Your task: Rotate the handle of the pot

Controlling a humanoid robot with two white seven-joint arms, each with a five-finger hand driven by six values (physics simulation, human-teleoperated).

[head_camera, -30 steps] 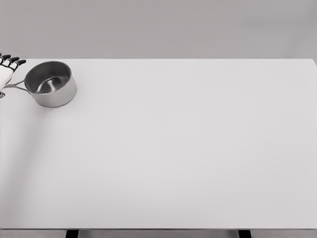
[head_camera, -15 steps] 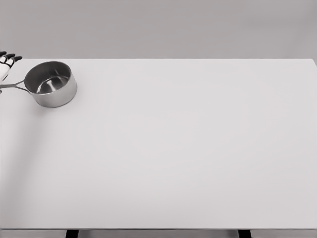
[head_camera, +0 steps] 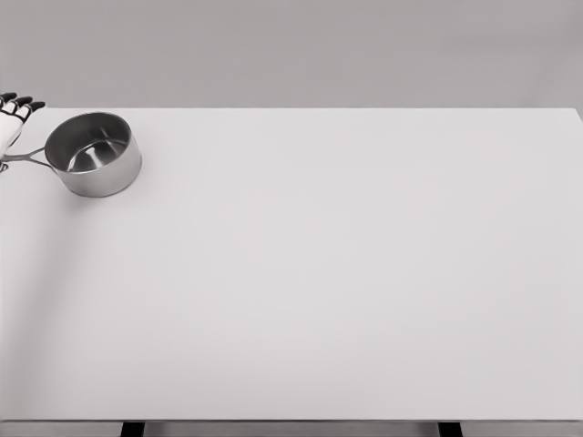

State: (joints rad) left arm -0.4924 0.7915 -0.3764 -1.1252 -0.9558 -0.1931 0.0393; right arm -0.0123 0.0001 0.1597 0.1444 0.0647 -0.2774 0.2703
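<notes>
A small steel pot (head_camera: 93, 153) stands upright near the table's far left corner. Its thin handle (head_camera: 22, 157) points left and runs to the picture's left edge. My left hand (head_camera: 13, 114) shows only partly at that edge, just above the handle's outer end. Its dark fingertips (head_camera: 23, 101) are stretched out and point away from me, not wrapped round the handle. Whether the palm touches the handle is hidden by the frame edge. The right arm is out of view.
The white table (head_camera: 328, 264) fills most of the view, with its far edge just behind the pot and its left edge close to the handle. A plain grey wall stands behind. Two dark table legs show at the bottom.
My left hand has barely moved, so about as much of it shows as a second ago. The handle's outer end sits slightly higher; the pot body has stayed put.
</notes>
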